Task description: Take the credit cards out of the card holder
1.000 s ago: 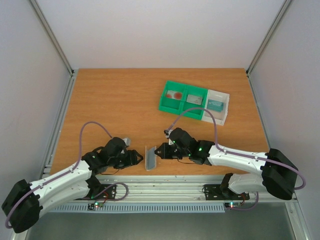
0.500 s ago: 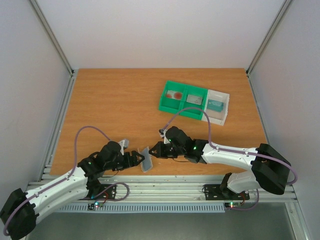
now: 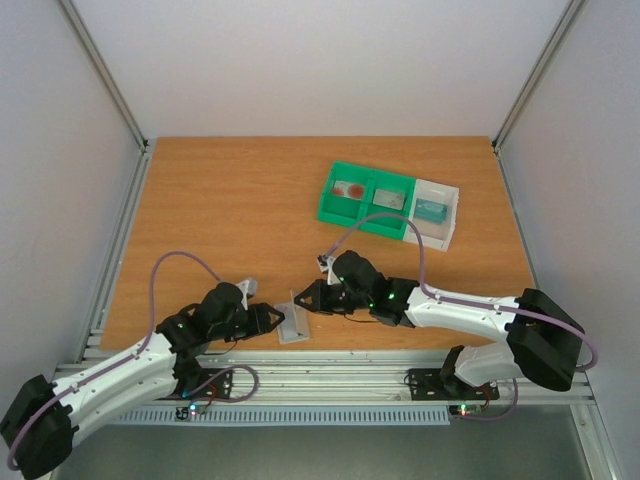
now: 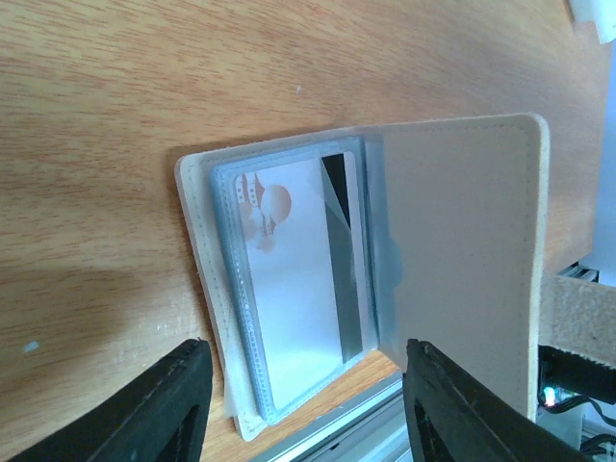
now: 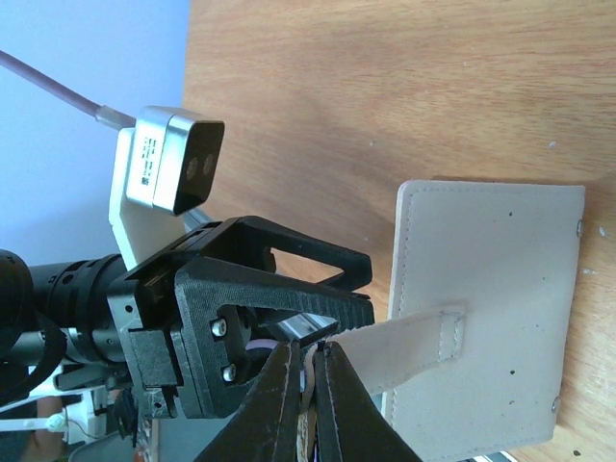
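A wooden table [image 3: 230, 220] is filling the middle of the scene, its orange-brown grain running side to side. A green bin [image 3: 369, 197] with two compartments is sitting toward the far right, and a white tray [image 3: 432, 241] is sitting right against its right side. A metal rail [image 3: 330, 362] is running along the near edge.
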Available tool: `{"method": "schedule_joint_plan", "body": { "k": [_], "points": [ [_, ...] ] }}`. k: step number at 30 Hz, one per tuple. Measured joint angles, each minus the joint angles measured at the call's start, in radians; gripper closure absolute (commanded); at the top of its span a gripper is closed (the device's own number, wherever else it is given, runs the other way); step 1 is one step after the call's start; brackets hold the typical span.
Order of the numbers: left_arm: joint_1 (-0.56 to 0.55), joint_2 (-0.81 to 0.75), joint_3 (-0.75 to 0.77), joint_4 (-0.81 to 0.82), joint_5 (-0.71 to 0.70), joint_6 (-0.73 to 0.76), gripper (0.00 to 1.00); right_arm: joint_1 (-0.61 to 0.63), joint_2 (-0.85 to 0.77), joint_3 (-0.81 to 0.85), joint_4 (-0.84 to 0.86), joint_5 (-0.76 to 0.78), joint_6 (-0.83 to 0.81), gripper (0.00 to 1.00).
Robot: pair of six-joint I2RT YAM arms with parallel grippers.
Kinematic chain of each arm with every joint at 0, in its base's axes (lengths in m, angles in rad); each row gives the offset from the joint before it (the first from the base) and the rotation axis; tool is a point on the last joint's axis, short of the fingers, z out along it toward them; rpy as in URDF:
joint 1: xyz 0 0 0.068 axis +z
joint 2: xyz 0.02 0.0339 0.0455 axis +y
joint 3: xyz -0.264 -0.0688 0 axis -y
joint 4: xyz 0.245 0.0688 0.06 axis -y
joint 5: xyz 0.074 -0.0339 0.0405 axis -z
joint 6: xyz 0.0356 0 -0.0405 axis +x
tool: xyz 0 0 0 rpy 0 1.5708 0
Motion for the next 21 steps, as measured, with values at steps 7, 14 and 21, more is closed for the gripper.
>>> {"method": "schedule_joint_plan", "body": {
  "k": [7, 14, 21],
  "points": [
    [0.0, 0.001, 0.0, 0.001, 0.0, 0.0, 0.44, 0.0, -0.032, -0.001, -0.054, 0.035, -0.006, 0.99],
    [0.0, 0.032, 0.001, -0.032, -0.026, 0.005, 0.41, -0.012, -0.112, -0.027, -0.229, 0.151, -0.05, 0.99],
    [0.0, 0.105, 0.002, -0.024, -0.032, 0.012, 0.41, -0.033, -0.136, -0.081, -0.324, 0.228, -0.098, 0.99]
  ]
}}
